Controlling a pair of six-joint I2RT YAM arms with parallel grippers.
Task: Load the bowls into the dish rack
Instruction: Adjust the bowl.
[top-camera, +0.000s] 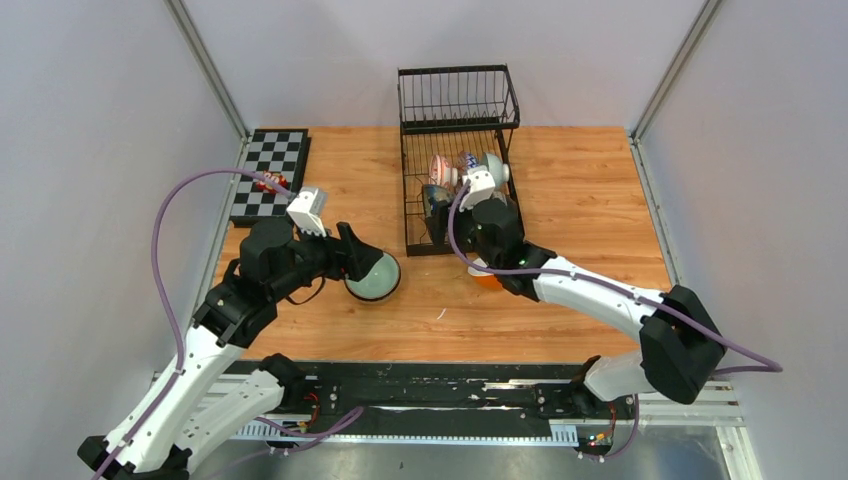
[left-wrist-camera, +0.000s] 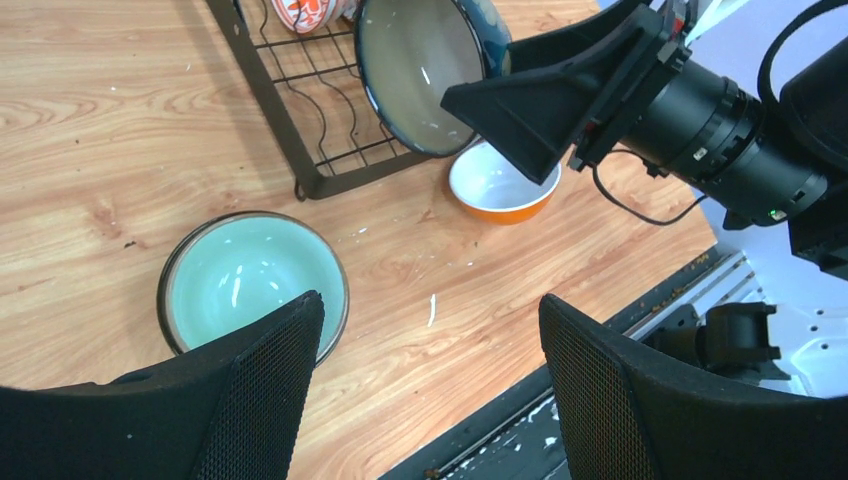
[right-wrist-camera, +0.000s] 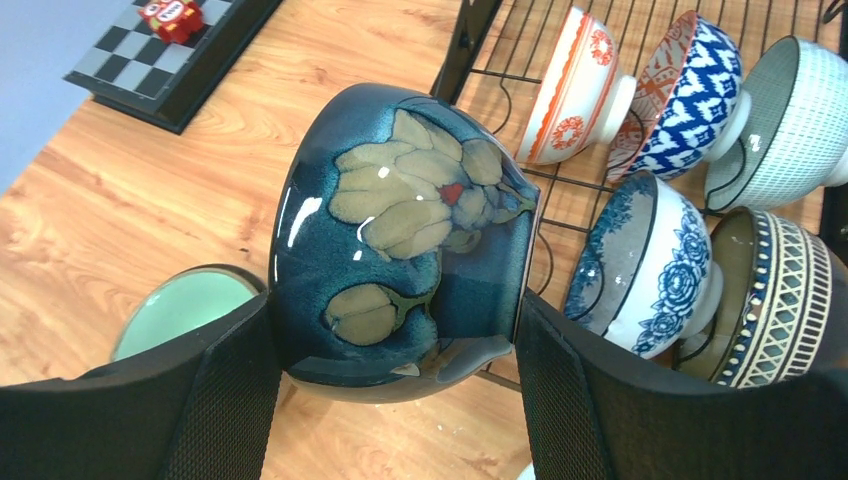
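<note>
While the right gripper (right-wrist-camera: 395, 312) clamps a glossy dark-blue bowl (right-wrist-camera: 400, 230) painted with cream flowers, tipped on edge at the dish rack (top-camera: 458, 100), patterned bowls (right-wrist-camera: 665, 260) stand just beyond its fingertips. The left gripper (left-wrist-camera: 430, 305) gapes wide and empty above a pale green bowl (left-wrist-camera: 245, 275).

Nothing can be read; the marking on the red toy (right-wrist-camera: 172, 17) atop the checkerboard (right-wrist-camera: 140, 75) is too blurred.

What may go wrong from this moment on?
The dark blue bowl, between the right gripper's fingers, stands at the dish rack's near end beside a blue floral bowl: it may knock that bowl or tip out. The orange bowl lies close below the right arm and may get bumped.
</note>
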